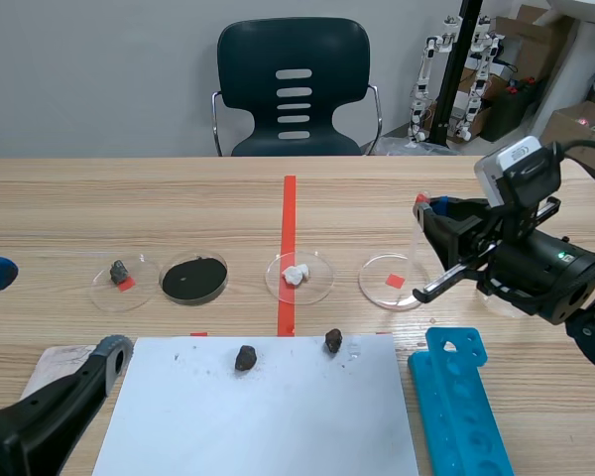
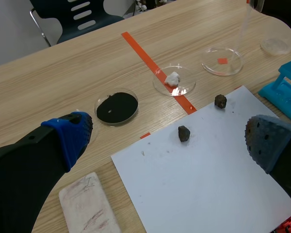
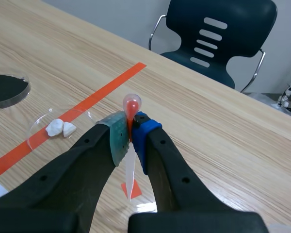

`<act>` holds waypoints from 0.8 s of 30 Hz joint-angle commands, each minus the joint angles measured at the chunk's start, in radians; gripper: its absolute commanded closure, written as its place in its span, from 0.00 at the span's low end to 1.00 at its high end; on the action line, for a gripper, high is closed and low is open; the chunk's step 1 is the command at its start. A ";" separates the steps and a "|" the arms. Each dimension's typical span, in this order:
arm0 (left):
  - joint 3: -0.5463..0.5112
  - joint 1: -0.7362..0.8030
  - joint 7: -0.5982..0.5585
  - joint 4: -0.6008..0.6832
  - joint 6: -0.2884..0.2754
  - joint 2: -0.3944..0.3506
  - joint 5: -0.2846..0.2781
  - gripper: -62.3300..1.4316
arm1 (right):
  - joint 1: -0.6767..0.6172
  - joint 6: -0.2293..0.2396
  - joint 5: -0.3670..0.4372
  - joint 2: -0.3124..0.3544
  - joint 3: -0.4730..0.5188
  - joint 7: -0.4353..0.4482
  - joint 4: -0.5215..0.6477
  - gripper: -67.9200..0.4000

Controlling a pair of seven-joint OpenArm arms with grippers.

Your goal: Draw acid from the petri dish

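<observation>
While the right gripper (image 3: 131,138) is clamped on a dropper (image 3: 132,103), bulb upward, the tip points down at the clear dish (image 1: 394,282) right of centre in the scene view. The left gripper (image 2: 169,141) gapes wide at lower left, by the white paper (image 2: 208,184).

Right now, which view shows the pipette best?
The right wrist view: the pipette is pinched between the right jaws, reddish bulb above them, stem below. The scene view shows it only faintly, side-on; the left wrist view catches just a faint stem far off.
</observation>
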 commanded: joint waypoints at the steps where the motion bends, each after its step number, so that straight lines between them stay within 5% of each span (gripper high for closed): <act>1: -0.006 -0.001 -0.013 0.004 0.000 0.000 -0.007 0.00 | 0.032 -0.003 0.004 -0.002 0.008 0.018 0.004 0.99; 24: -0.006 -0.001 -0.013 0.004 0.000 0.000 -0.007 0.00 | 0.056 -0.003 -0.018 -0.038 0.008 0.029 -0.058 0.99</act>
